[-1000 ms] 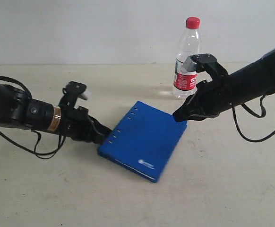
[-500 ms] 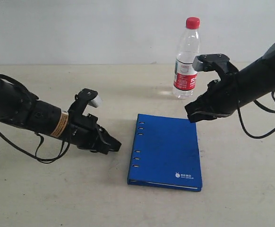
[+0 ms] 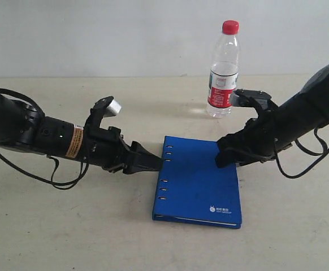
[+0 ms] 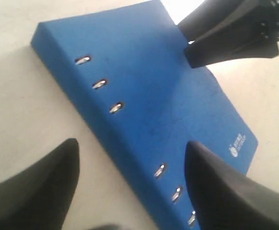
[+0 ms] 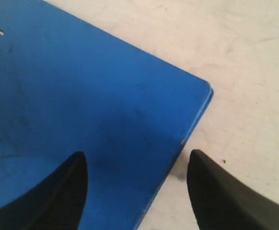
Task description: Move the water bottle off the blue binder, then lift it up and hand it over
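The blue binder (image 3: pixel 201 183) lies flat on the table, its slotted spine towards my left arm. The water bottle (image 3: pixel 223 70), red-capped and red-labelled, stands upright on the table just behind the binder, off its cover. Near the spine's middle my left gripper (image 3: pixel 153 160) stands open; in the left wrist view the gripper (image 4: pixel 130 151) straddles the spine edge of the binder (image 4: pixel 168 91). My right gripper (image 3: pixel 222 159) hangs open over the binder's far right edge; in the right wrist view the gripper (image 5: pixel 135 160) straddles that edge of the binder (image 5: pixel 82 105). Neither holds anything.
The beige table (image 3: pixel 68 231) runs back to a pale wall. Black cables (image 3: pixel 300 164) loop from both arms down to the surface. My right arm's fingers (image 4: pixel 226 40) show in the left wrist view beyond the binder.
The binder turned from a diagonal lie to square-on a second ago. Since then my left gripper has slid right to the spine and my right gripper has dropped onto the far right edge.
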You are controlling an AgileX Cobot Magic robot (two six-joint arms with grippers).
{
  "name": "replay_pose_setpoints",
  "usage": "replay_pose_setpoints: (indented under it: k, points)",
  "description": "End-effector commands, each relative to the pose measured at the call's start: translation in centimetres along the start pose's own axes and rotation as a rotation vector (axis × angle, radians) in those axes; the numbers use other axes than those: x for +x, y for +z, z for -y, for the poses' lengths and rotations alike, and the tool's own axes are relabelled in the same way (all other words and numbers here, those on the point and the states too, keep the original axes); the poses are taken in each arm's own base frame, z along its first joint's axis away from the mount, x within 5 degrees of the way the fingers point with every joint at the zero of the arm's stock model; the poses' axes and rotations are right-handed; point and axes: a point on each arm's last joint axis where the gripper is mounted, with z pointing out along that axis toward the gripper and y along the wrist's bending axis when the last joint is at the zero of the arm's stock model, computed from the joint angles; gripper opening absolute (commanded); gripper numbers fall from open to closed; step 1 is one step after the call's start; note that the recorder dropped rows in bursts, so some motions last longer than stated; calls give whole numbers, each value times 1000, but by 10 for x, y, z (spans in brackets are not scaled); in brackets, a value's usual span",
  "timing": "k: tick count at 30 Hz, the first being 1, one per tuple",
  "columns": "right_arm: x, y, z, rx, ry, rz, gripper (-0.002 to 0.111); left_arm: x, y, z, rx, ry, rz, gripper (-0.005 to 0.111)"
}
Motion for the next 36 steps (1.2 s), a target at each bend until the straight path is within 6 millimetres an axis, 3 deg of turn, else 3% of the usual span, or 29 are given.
replay_pose_setpoints:
  k: [1,5,9,14,18,21,25,26,28,29,32,36]
  points:
    - [7,12,4,-21,21,-35,56,3,3,0,19,-29,3,60]
    - [6,11,-8,-151,-14,-28,49,9,7,-4,19,-42,-9,60]
    - [4,5,-29,-392,-104,16,30,12,10,-6,28,-48,-4,60]
    - [4,0,-40,-527,-174,38,28,10,9,0,90,-23,15,60]
    - [0,2,-35,-463,-154,78,28,7,8,10,200,38,51,60]
    - [1,4,-31,-411,-153,62,27,7,9,6,151,29,51,60]
    - [-2,4,-32,-419,-138,93,1,4,6,16,272,54,92,60]
    - [-3,3,-32,-425,-141,107,0,2,5,21,325,71,112,60]
    - [-4,2,-35,-457,-155,123,6,2,3,26,384,111,132,60]
    - [-3,0,-38,-496,-172,120,17,2,3,26,385,114,131,60]
    - [-4,-2,-42,-542,-164,133,35,3,2,25,384,118,128,60]
    - [-6,-6,-48,-616,-175,165,39,4,2,25,387,130,117,60]
